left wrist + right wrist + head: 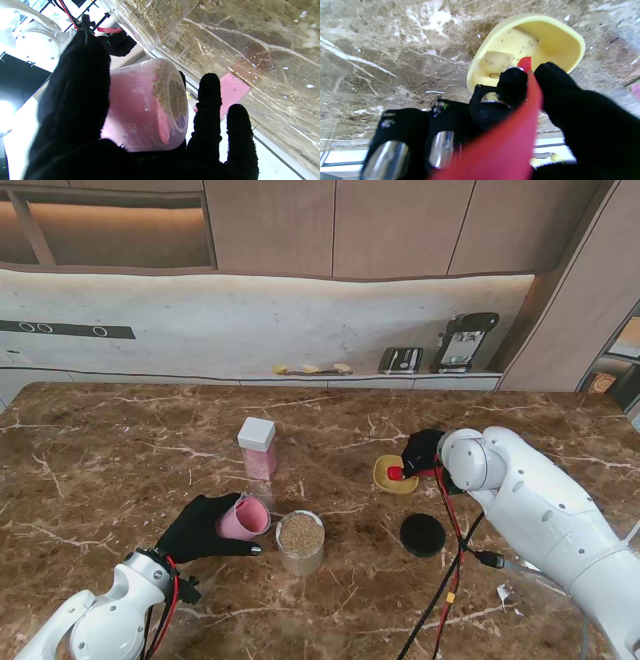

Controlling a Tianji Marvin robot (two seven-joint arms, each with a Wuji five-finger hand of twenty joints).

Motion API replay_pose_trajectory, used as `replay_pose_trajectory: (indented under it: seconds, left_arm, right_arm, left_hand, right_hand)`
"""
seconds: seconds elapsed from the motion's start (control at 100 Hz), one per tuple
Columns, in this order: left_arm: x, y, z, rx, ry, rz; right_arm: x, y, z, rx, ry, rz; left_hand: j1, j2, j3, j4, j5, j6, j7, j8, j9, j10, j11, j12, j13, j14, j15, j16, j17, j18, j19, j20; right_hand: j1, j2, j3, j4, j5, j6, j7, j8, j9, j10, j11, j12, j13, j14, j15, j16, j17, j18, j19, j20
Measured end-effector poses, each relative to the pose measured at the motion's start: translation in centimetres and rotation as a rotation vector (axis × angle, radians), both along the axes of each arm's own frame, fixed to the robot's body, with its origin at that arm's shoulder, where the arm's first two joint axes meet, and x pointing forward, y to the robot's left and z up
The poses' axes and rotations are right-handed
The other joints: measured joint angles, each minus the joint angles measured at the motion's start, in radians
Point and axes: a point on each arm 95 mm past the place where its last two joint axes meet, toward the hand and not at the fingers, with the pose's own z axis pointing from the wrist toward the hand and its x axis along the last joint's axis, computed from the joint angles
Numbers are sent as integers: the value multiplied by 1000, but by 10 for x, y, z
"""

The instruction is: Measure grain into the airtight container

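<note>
My two glossy white rounded arms (545, 500), black fabric gloves on my left hand (200, 530) and right hand (420, 450), red and black cables (450, 570) trailing along the right arm

The only readable marks are on the pink measuring cup (147, 105) in the left hand (105, 140): raised scale numbers on its translucent wall, seen in the left wrist view. One reads "40"; the figure beside it looks like "30" but is too faint to be sure. No other text, label or brand can be read anywhere.
</note>
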Motion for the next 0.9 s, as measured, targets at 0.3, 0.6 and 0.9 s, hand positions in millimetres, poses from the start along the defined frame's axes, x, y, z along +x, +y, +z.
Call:
replay_pose_trajectory:
  seconds: [0.3, 0.6, 0.9]
  left_arm:
    - [0, -1, 0, 0, 3, -1]
    - [0, 0, -1, 3, 9, 3]
    - [0, -1, -2, 0, 10, 3]
  right_arm:
    - [5, 4, -1, -28, 12, 71]
    - [9, 3, -3, -40, -36, 84]
    - [11, 2, -1, -37, -80, 91]
  left_hand:
    - [0, 0, 0, 0, 0, 0, 0, 0, 0, 0, 0, 0, 0, 0, 0, 0, 0, 0, 0, 0]
    - [0, 0, 0, 0, 0, 0, 0, 0, 0, 0, 0, 0, 0, 0, 0, 0, 0, 0, 0, 0]
    - [0, 0, 0, 0, 0, 0, 0, 0, 0, 0, 0, 0, 0, 0, 0, 0, 0, 0, 0, 0]
  right_hand:
    - [0, 21, -9, 0, -11, 0, -10, 0, 0, 0, 0, 0, 0, 0, 0, 0, 0, 0, 0, -7]
    - [10, 37, -31, 0, -55, -3, -36, -138, 0, -1, -26, 1, 0, 0, -3, 0, 0, 1, 0, -19]
    - [15, 41, -40, 0, -89, -3, -36, -215, 0, -3, -27, 11, 0, 0, -3, 0, 0, 1, 0, -20]
